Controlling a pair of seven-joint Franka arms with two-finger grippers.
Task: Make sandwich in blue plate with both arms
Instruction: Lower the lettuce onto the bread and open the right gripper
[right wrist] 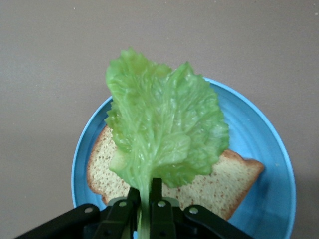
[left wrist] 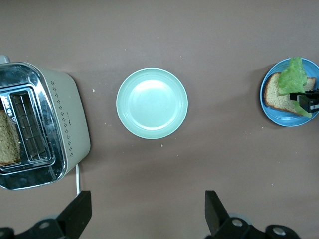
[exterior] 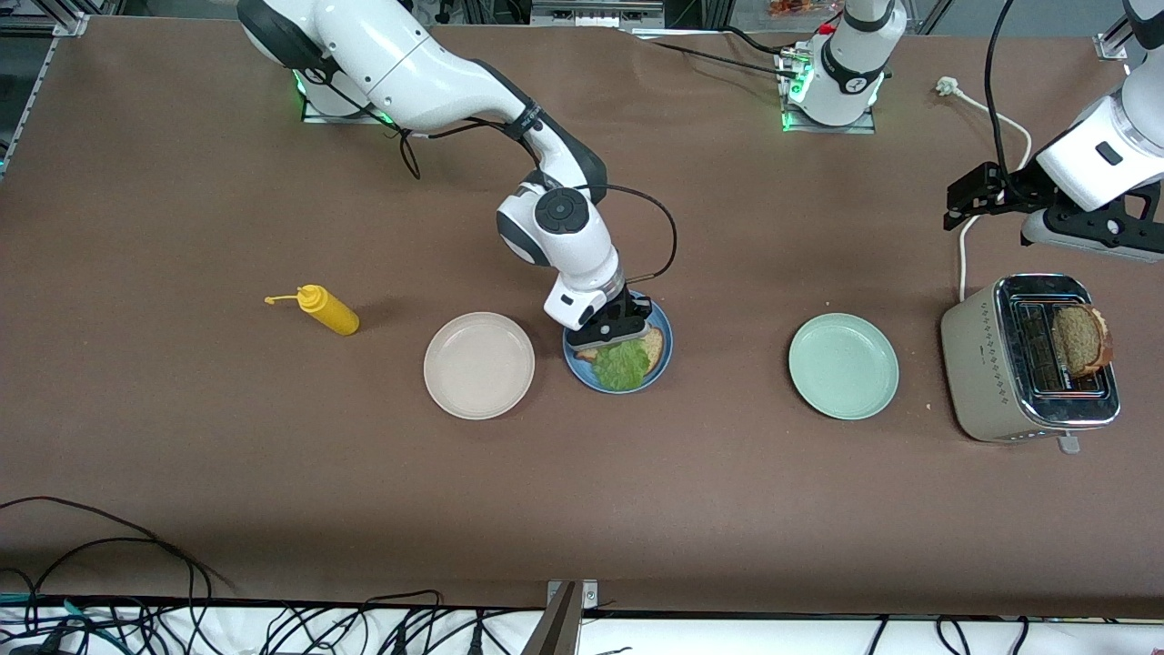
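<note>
The right gripper (right wrist: 144,206) pinches a lettuce leaf (right wrist: 164,132) by its stem over one bread slice (right wrist: 219,181) on the blue plate (exterior: 661,359), hiding its twelve o'clock edge. A second slice (exterior: 1078,340) stands half-sunk in the toaster (exterior: 987,364). The left gripper (left wrist: 147,211) hangs open over bare table near the toaster.

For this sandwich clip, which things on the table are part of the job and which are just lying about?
Part of the job:
- blue plate
- bread slice on that plate
- lettuce leaf, pinched by the right gripper
- second bread slice in the toaster
- left gripper, open, waiting beside the toaster

Lying about:
- cream plate
- green plate
- yellow squeeze bottle
</note>
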